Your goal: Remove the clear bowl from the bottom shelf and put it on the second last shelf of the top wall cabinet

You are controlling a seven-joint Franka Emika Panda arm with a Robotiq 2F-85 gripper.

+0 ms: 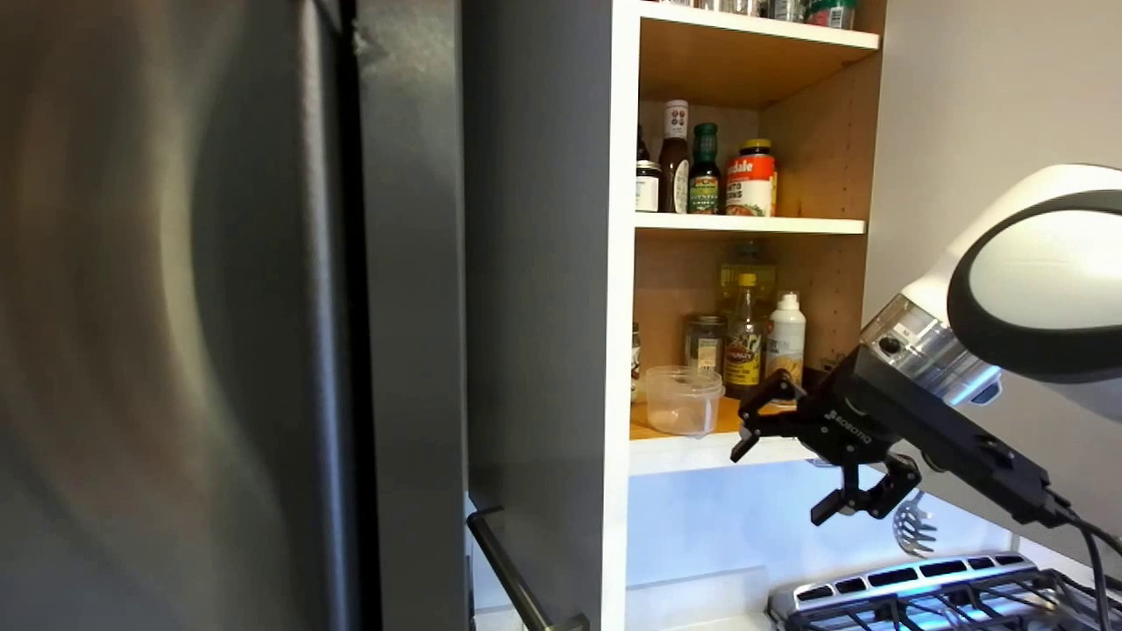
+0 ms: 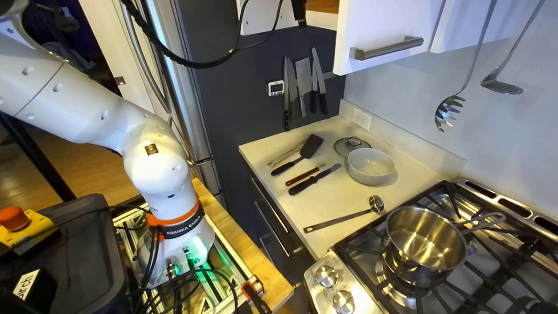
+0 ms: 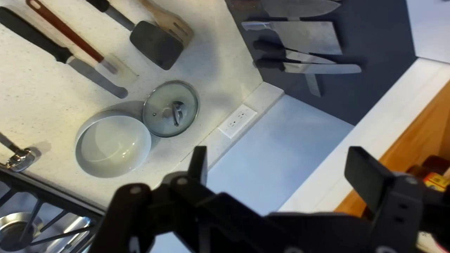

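One kitchen corner is being filled by a white cabinet (image 1: 824, 131), a pale counter (image 2: 335, 198) and a stove (image 2: 353, 281). The black claw (image 1: 784, 480) is being held out by the white arm (image 1: 1043, 263) before the lower part of the cabinet, its two fingers (image 3: 198, 165) being spread wide with a gap between them. Just to the left of the claw in an exterior view, apart from it, the clear bowl (image 1: 684, 401) is being supported upright by the bottom shelf (image 1: 675, 456), close to the front edge. Behind the bowl, a jar (image 1: 704, 343), a yellow-capped bottle (image 1: 744, 350) and a spray can (image 1: 786, 337) are being borne by the same shelf. By the next shelf up (image 1: 745, 225), sauce bottles (image 1: 675, 175) and a red-and-white can (image 1: 749, 186) are being carried; on the shelf above (image 1: 758, 24), small jars (image 1: 831, 15) are being cut off by the top of the view. Lower down, in the wrist view, a white bowl (image 3: 112, 146) and a glass lid (image 3: 170, 109) are being borne by the counter, just beside each other. A black turner (image 3: 156, 44), a red-handled tool (image 2: 305, 175) and a ladle (image 2: 342, 219) are being borne there too. Beside the counter, a steel pot (image 2: 418, 218) is being supported by the stove. On the dark wall (image 2: 244, 109), knives (image 2: 304, 76) and a timer (image 2: 275, 88) are being held; against the pale wall (image 2: 392, 83), two utensils (image 2: 448, 111) are being suspended.
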